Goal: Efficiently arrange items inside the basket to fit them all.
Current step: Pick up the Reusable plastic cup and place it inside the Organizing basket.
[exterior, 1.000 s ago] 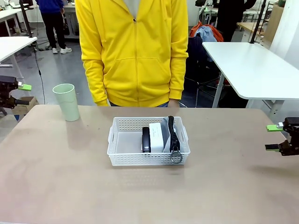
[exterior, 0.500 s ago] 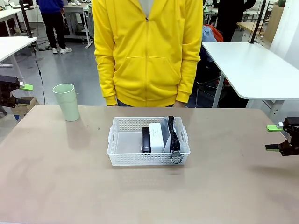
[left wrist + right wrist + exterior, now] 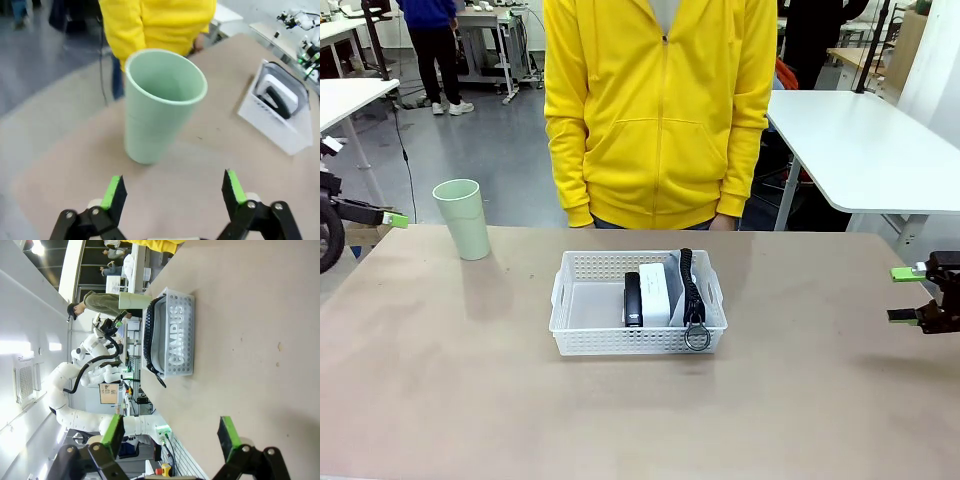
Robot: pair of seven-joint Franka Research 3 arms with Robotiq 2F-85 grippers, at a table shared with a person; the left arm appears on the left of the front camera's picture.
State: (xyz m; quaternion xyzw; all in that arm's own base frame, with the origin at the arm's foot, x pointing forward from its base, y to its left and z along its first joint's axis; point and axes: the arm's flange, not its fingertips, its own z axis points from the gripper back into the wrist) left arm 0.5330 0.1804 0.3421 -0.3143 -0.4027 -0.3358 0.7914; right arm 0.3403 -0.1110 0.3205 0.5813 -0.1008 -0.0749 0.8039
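The white lattice basket stands mid-table and holds a black stapler, a white boxy device and a grey pencil pouch on edge along its right wall, ring at the front. The pale green cup stands upright at the far left of the table, outside the basket. My left gripper is open, a short way in front of the cup and aimed at it; one of its green pads shows at the left edge. My right gripper hangs open at the table's right edge, well away from the basket.
A person in a yellow hoodie stands at the far edge behind the basket, hands hanging down. The basket's left half is bare floor. White tables stand behind on the right.
The person has stepped to the picture's right. My left gripper has turned and dipped toward the cup. The right gripper and the items have not moved.
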